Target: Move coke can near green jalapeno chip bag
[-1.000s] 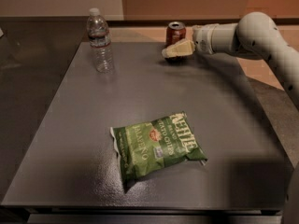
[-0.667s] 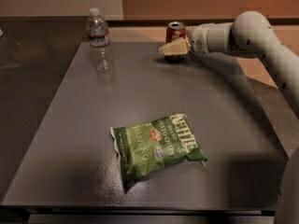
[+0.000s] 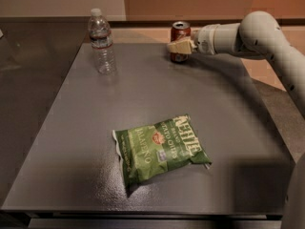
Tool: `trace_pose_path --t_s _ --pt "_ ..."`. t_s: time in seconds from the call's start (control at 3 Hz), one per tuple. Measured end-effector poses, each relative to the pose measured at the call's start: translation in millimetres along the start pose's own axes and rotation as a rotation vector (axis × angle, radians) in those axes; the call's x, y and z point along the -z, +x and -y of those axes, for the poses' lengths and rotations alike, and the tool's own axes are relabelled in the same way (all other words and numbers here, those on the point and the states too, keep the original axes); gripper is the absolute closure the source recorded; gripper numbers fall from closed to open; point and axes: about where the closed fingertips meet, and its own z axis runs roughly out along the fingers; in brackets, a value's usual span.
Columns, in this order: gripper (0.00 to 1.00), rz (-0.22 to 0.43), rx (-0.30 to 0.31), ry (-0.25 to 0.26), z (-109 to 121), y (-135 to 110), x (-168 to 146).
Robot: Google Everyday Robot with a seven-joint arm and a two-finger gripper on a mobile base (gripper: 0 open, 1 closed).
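A clear plastic water bottle [image 3: 101, 42] with a white cap stands upright near the far left corner of the dark grey table [image 3: 71, 166]. The gripper [image 3: 180, 46] is at the table's far edge, well right of the bottle.

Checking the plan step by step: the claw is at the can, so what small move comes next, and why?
Probably lift the coke can just clear of the table, once the hold is sure. The claw is at the can's front on the far side, the can stands upright there, and the green jalapeno chip bag lies well apart, near the front.
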Motion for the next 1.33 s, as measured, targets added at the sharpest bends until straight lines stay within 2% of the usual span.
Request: trace_pose_path --t_s 0.33,0.67,1.0,1.33 --pt "0.87 0.014 0.008 -0.055 -14.2 -7.3 13.2" --pt "1.00 0.041 0.016 -0.160 -47.2 -20.2 37.3" --pt "1.00 0.058 0.004 -0.257 -82.4 -24.7 58.6" --pt "1.00 0.056 -0.024 -0.354 -120.0 -18.9 76.1"
